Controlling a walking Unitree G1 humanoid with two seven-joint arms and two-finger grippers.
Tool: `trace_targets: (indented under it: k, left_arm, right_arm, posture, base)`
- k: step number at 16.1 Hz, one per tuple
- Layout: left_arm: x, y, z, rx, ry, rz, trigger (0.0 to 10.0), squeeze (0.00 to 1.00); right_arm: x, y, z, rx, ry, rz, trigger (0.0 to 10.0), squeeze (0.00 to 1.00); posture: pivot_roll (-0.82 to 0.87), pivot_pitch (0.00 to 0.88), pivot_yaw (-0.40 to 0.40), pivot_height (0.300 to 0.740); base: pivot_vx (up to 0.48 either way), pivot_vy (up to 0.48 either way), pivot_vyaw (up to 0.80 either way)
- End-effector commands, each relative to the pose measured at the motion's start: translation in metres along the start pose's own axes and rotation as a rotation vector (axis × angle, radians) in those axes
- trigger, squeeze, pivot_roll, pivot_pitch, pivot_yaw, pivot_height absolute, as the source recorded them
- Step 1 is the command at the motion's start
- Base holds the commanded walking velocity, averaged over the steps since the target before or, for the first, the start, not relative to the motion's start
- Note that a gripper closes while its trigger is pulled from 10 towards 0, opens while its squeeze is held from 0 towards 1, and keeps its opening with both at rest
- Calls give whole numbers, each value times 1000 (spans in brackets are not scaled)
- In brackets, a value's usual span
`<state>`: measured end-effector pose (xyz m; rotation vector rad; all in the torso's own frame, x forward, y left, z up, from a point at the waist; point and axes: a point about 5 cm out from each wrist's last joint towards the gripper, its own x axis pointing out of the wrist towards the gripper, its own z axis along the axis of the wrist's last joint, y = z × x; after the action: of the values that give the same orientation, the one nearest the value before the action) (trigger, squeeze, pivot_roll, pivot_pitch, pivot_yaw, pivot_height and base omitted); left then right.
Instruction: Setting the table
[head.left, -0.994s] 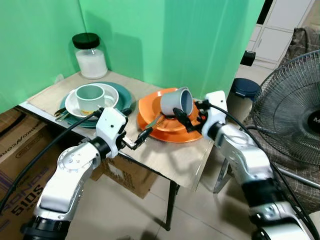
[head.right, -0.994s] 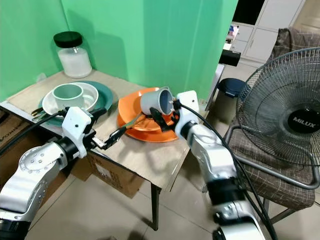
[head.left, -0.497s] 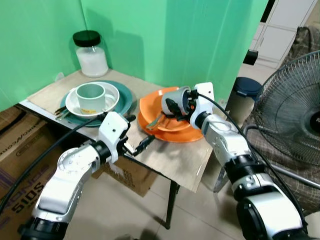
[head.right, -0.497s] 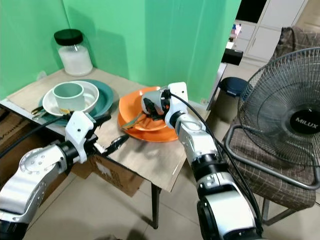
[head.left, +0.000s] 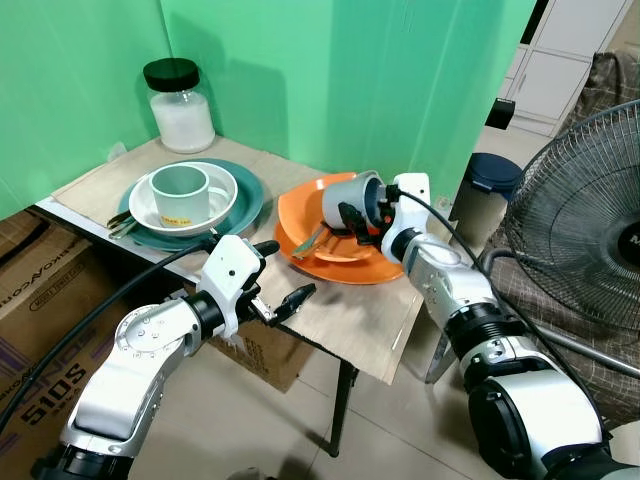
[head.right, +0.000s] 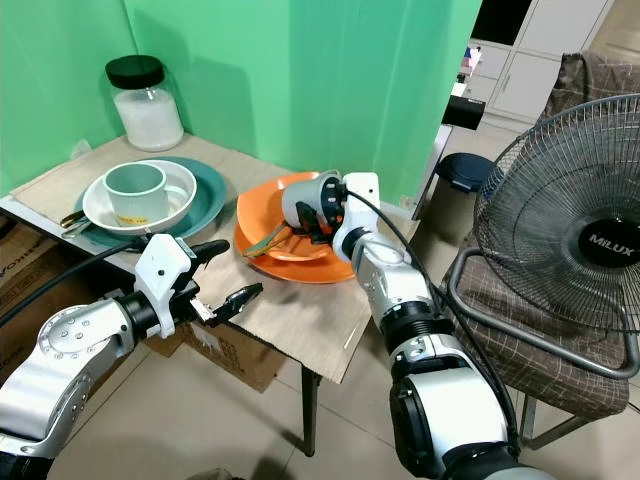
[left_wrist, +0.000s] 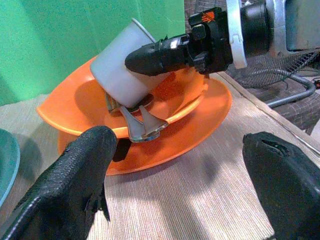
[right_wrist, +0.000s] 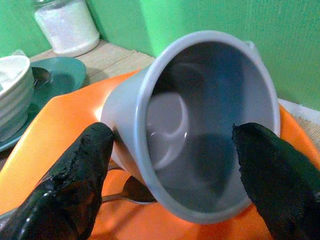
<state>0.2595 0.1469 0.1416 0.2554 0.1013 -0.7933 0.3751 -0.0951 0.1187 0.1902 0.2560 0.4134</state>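
Fan hub (head.right: 604, 240) reading MILUX, right hand (head.left: 362, 212) open around tilted grey cup (head.left: 350, 200) — left hand (head.left: 283, 276) open over table (head.left: 350, 320).

Location: a room in a home, dressed as a makeshift recording corner. I note a green backdrop cloth (head.left: 330, 80) hung behind a small table (head.left: 340, 320) covered with a woven mat. Household items around me: a standing fan (head.right: 585, 240), a chair with a checked cushion (head.right: 540, 330), white cabinet doors (head.left: 560, 60), a dark lidded bin (head.left: 492, 185), cardboard boxes (head.left: 45, 320) on a tiled floor (head.right: 290, 430). On the table: a jar with a black lid (head.left: 180, 105) and domestic tableware.
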Motion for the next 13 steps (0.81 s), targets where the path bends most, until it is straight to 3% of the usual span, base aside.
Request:
trace_targets:
  k: [1, 13]
  left_arm:
    - [1, -2, 1, 10, 4, -13, 10000, 0]
    - [1, -2, 2, 23, 1, -21, 10000, 0]
  right_arm:
    - [2, 0, 7, 2, -22, 8, 0, 0]
    - [3, 2, 6, -49, -23, 49, 0, 0]
  posture:
    - [42, 11, -21, 740]
    - [44, 0, -19, 740]
  base:
    - [0, 0, 0]
    - [0, 0, 0]
